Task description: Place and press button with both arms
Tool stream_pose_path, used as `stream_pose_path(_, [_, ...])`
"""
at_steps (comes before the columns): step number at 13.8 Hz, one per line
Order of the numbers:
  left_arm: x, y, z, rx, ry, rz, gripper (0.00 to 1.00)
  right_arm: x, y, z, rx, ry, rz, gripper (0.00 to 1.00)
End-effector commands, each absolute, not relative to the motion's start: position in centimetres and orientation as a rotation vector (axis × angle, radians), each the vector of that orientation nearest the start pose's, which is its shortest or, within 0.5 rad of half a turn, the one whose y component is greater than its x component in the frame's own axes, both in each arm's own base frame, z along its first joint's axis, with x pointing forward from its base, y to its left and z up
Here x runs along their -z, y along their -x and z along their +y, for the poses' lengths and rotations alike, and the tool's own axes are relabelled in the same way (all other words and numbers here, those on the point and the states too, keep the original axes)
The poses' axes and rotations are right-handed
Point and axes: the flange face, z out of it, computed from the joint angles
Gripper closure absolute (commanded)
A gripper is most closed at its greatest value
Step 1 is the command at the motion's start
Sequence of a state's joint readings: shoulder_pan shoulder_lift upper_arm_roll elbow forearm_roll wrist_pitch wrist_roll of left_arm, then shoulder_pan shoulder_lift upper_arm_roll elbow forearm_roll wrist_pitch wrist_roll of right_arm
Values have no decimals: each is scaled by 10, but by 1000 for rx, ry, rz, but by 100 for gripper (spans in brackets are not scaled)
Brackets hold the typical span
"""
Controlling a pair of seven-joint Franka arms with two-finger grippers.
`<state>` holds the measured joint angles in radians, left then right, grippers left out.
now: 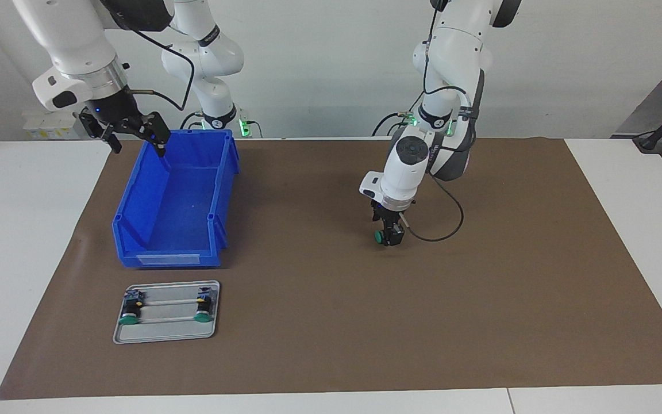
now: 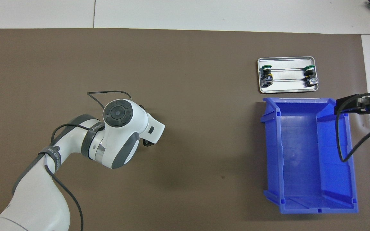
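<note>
My left gripper (image 1: 388, 234) points down, low over the middle of the brown mat. It is still open, over a button (image 1: 378, 236) whose green cap sticks out sideways. In the overhead view the left wrist hides this gripper and button. Two more buttons (image 1: 130, 313) (image 1: 203, 310) lie on a small metal tray (image 1: 165, 336), seen in the overhead view as buttons (image 2: 266, 72) (image 2: 310, 73) on the tray (image 2: 287, 88). My right gripper (image 1: 135, 141) is open and empty, raised over the rim of a blue bin (image 1: 176, 201), also in the overhead view (image 2: 348, 106).
The blue bin (image 2: 307, 154) is empty and stands toward the right arm's end, nearer to the robots than the tray. The brown mat (image 1: 480, 299) covers most of the white table.
</note>
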<state>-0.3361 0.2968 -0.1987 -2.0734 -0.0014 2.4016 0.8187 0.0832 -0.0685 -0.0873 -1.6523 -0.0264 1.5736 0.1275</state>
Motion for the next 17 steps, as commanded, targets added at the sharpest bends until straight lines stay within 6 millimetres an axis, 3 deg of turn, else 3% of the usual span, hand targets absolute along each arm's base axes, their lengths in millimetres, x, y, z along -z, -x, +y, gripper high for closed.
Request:
stream_pose_path(1, [-298,-500,-296,95,2487,1965,19,-623,-526,-10,9,3160,217,0])
stream_pose_path(12, [-300,-506,-294,141,2471,1974,80,-629,-547,-12,-38,3188,164,0])
stream_pose_path(15, [-301,-514,-290,212,2434,2002,89,-628,-547,-10,-39,3180,175,0])
stream_pose_path(17, [-301,-525,-275,248,2451,1968,91,-627,-546,-11,-44,3178,177,0])
